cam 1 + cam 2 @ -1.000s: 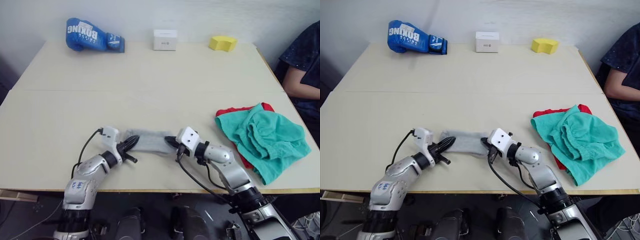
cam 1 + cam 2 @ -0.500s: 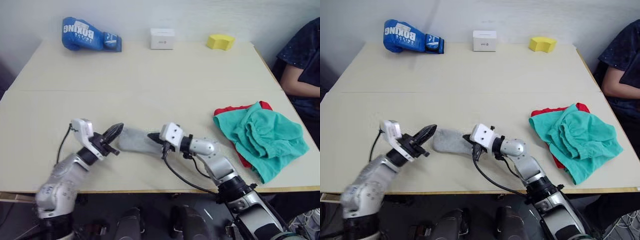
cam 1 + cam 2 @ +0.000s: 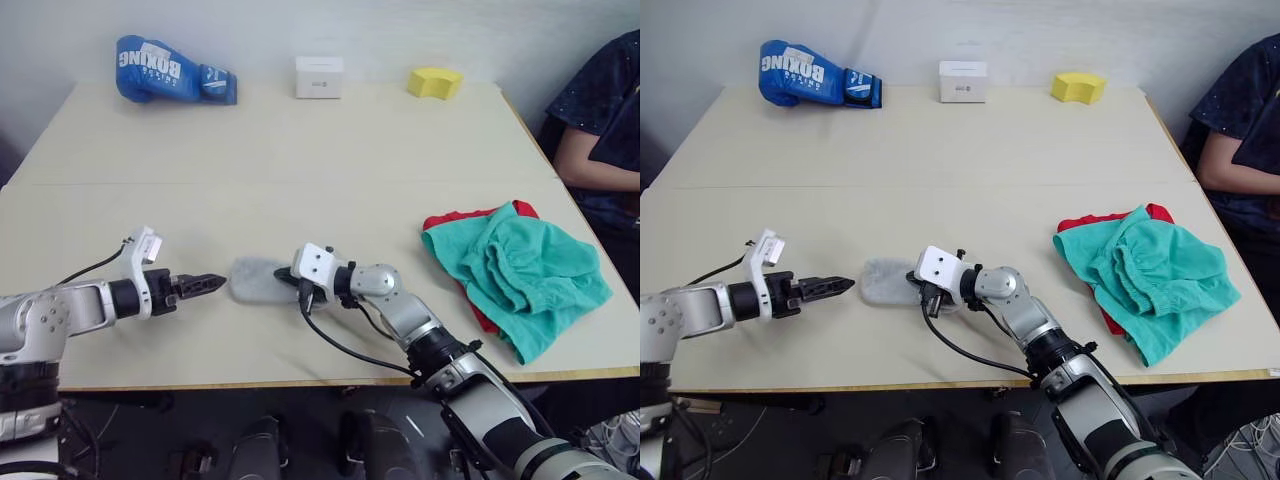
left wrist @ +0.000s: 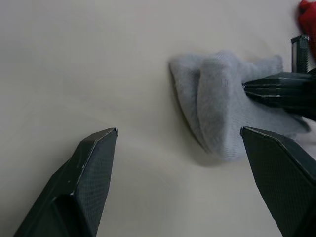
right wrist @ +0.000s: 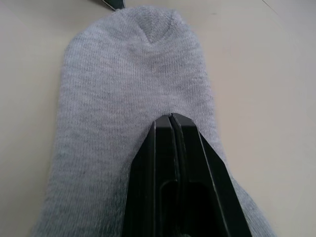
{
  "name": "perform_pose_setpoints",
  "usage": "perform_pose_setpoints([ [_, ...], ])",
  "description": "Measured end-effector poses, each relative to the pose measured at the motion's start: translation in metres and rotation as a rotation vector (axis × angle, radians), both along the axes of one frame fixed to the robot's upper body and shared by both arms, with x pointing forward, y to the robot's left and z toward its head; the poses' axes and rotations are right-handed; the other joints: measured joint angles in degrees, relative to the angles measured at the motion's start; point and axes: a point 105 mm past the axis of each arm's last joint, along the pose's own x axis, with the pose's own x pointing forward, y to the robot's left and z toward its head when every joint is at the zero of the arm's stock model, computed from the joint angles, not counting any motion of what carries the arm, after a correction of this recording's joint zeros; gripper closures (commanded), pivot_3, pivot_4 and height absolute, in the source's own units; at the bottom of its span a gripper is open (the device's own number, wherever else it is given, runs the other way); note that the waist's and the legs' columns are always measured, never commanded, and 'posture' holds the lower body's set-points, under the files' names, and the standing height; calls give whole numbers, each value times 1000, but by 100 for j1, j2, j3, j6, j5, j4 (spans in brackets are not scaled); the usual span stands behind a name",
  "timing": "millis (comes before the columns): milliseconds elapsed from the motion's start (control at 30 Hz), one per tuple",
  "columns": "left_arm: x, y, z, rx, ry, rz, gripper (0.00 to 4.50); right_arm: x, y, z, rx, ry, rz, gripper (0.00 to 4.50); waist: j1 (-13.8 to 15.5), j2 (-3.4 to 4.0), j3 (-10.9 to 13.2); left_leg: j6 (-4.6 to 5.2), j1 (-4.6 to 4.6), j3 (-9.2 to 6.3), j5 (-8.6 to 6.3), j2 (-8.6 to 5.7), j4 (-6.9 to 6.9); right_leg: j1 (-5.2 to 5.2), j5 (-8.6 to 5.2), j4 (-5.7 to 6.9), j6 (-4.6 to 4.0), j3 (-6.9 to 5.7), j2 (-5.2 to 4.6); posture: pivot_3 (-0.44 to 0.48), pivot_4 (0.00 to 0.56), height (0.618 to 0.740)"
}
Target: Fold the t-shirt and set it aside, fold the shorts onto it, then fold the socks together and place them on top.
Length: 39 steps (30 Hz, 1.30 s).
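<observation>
Grey socks (image 3: 258, 281) lie bunched at lower centre of head view on cream table (image 3: 300, 150). Right gripper (image 5: 170, 121), fingers pressed together, rests on top of socks. Left gripper (image 4: 180, 155), fingers spread wide, hovers just left of socks, not touching. Teal shorts (image 3: 520, 270) lie over red t-shirt (image 3: 470, 218) at right edge.

head eyes: high, forward-down | wrists: close, low | shared: socks (image 4: 222, 108)

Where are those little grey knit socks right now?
The light grey knit socks lie near the table's front edge, between the left gripper and the right gripper, which rests on them.
</observation>
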Motion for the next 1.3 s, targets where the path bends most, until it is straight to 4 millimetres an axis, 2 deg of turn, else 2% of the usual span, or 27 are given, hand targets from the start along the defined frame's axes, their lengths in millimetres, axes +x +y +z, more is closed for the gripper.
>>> perform_pose_setpoints([
  [133, 5, -19, 0, 7, 43, -63, 450, -1, 0, -1, -5, 1, 8, 4500, 7, 0, -1, -3, 9, 2, 0, -2, -6, 4, 0, -1, 0, 6, -1, 0, 150, 740],
  [267, 13, -47, -2, -78, 69, -110, 450, -2, -3, -2, -8, -4, 10, 4500, 29, 1, -5, -3, 12, 3, 0, -5, -5, 9, 0, 1, 0, 8, -2, 0, 150, 740],
  [333, 15, -53, -1, -82, 71, -121, 450, -2, -3, -2, -7, -6, 11, 4500, 20, 1, -5, -3, 13, 4, 0, -6, -5, 10, 0, 1, 0, 9, -2, 0, 150, 740],
  [433, 16, -53, -2, -64, 71, -114, 1066, -3, -6, -1, -10, -14, 9, 4500, 22, 1, -5, -3, 15, 4, 1, -5, -6, 9, 0, 1, 0, 9, -2, 0, 150, 740],
  [667, 19, -54, -7, -40, 74, -102, 3350, -5, -9, -1, -15, -18, 6, 4500, 17, 1, -5, -3, 12, 4, 0, -5, -6, 7, 0, 0, 0, 9, -2, 0, 150, 740],
  [767, 20, -59, -2, 31, 52, -140, 4320, -6, -12, -1, -22, -26, 4, 4500, 26, 0, -5, -4, 10, 4, 0, -5, -7, 5, 0, -2, 0, 8, -2, 0, 150, 740],
  [800, 20, -65, 2, 61, 33, -169, 4488, -7, -14, -1, -22, -27, 1, 4500, 35, 0, -5, -4, 8, 4, 0, -7, -7, 5, 0, -2, 0, 8, -3, 0, 150, 740],
  [967, 21, -95, 35, 115, -87, -308, 4488, -8, -21, -2, -38, -38, -14, 4500, 28, 0, -5, -3, 7, 5, 0, -10, -7, 5, 0, -3, 0, 10, -6, 0, 150, 740],
  [1033, 21, -103, 41, 128, -113, -338, 4488, -8, -27, -3, -56, -49, -20, 4500, 27, 0, -5, -4, 8, 5, 0, -9, -8, 5, 0, -2, 0, 10, -6, 0, 150, 740],
  [1133, 20, -118, 40, 127, -121, -388, 4488, -8, -30, -3, -55, -55, -30, 4500, 28, 0, -5, -4, 9, 5, 1, -9, -5, 5, 0, -1, 0, 10, -5, 0, 150, 740],
  [1300, 14, -143, 26, 134, -100, -490, 4488, -10, -35, -3, -40, -42, -59, 4500, 43, 0, -5, -2, 7, 5, 1, -9, 0, 7, 0, -1, 0, 9, -5, 0, 150, 740],
])
